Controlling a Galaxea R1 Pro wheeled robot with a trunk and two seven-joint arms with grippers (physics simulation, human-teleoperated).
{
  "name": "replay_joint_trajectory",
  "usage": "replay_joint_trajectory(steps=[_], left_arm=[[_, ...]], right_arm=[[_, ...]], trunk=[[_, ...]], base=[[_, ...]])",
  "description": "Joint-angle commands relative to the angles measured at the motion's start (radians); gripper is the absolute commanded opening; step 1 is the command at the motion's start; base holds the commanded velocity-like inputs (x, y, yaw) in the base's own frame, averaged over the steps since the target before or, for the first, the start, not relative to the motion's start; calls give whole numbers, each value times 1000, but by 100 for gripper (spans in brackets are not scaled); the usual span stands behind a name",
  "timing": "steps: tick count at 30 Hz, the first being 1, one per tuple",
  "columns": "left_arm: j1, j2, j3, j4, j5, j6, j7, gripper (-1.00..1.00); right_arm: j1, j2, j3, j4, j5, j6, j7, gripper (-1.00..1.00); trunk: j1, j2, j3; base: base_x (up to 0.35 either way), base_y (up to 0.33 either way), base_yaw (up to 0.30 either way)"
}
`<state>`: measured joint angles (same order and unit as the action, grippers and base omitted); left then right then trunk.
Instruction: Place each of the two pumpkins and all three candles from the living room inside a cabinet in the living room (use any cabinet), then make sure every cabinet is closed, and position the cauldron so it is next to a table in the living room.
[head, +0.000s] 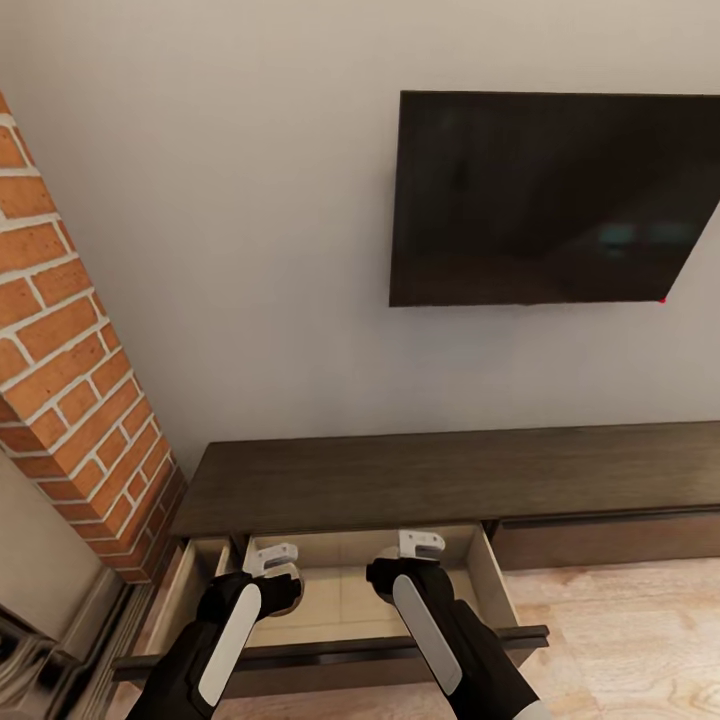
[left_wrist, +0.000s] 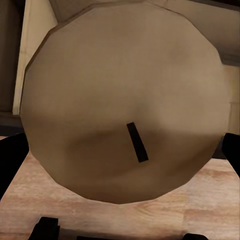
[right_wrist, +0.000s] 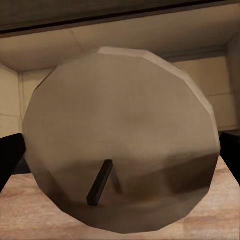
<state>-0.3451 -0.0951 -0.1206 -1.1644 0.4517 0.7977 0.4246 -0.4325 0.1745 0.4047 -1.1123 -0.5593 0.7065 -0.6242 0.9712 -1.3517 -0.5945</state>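
Each tool grips 1 candle: left tool (head: 272, 562) closed on a candle (left_wrist: 122, 100), right tool (head: 420, 548) closed on another candle (right_wrist: 120, 140). The cabinet's (head: 450, 475) open drawer (head: 345, 600) lies directly beneath both tools, wick ends facing the wrists.

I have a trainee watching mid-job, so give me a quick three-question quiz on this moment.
1. True or false: the drawer beneath the right tool is shut.
2. What does the left tool hold? A) pumpkin B) candle C) nothing
3. Fill in: above the cabinet, the wall carries a dark ____.
Key: 1 false, it stands open; 2 B; 3 TV.
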Motion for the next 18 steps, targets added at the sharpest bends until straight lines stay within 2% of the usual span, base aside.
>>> replay_joint_trajectory(steps=[1, 18], left_arm=[[0, 0, 0, 0, 0, 0, 0, -100], [0, 0, -7, 0, 2, 2, 2, -100]], right_arm=[[0, 0, 0, 2, 0, -2, 0, -100], [0, 0, 0, 8, 1, -4, 0, -100]], trunk=[[0, 0, 0], [0, 0, 0]], base=[[0, 0, 0], [0, 0, 0]])
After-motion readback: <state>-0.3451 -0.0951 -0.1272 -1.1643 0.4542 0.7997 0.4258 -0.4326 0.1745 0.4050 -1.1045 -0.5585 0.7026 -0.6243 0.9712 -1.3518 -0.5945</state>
